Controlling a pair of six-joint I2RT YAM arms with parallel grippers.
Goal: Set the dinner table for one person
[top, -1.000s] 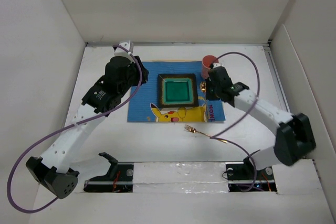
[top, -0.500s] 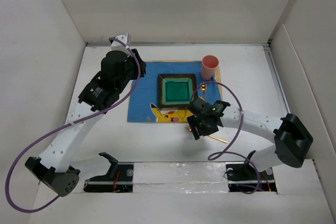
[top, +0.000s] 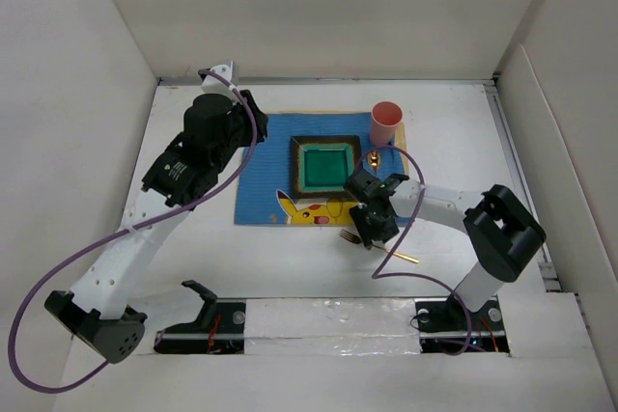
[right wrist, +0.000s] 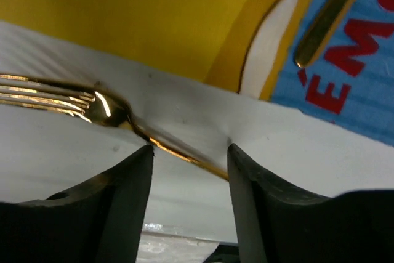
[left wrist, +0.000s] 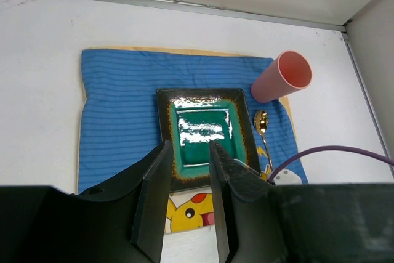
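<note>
Fork pickup in hand. Right gripper [right wrist: 189, 152] sits low, centre-right of the top view, jaws parted astride the fork [right wrist: 92, 104] handle, gripping nothing yet. Fork lies on the dinner table [top: 270, 258], just below the placemat [left wrist: 123, 90]. Left gripper [left wrist: 189, 149] is slightly open and empty. Next move, as I judge it: close squarely on the thin handle.
</note>
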